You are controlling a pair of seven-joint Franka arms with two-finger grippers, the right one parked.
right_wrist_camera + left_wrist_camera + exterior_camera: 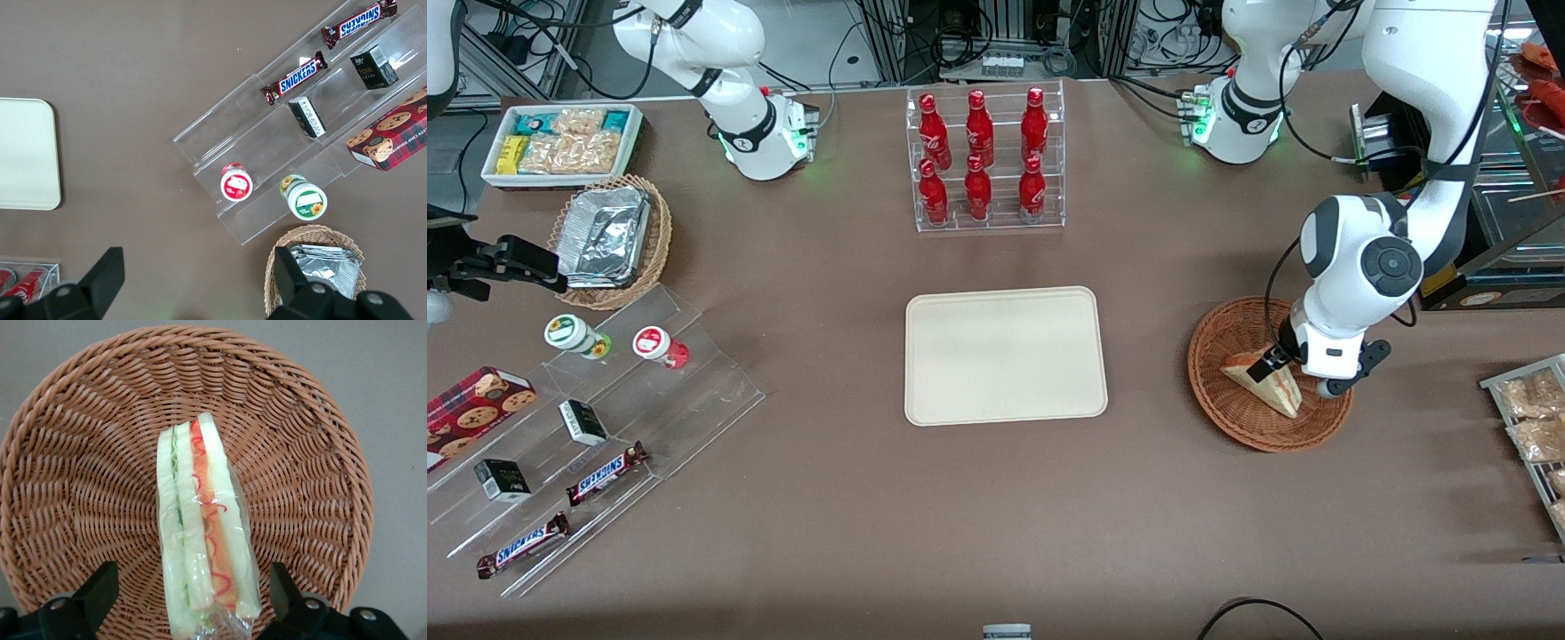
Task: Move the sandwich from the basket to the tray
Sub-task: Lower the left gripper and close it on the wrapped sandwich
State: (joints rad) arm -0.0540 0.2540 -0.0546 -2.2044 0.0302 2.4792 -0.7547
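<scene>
The sandwich point(205, 527) is being straddled in the basket point(80, 453) by the gripper point(193, 597), jaws spread, seemingly not touching.

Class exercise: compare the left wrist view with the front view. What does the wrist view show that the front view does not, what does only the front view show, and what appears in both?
Only the left wrist view shows the sandwich's clear wrap and layered edge, with the open fingers either side of it. Of the two, only the front view shows the tray, the rack of red bottles and the Snickers bars. Both show the sandwich in the basket with the gripper over it.
</scene>
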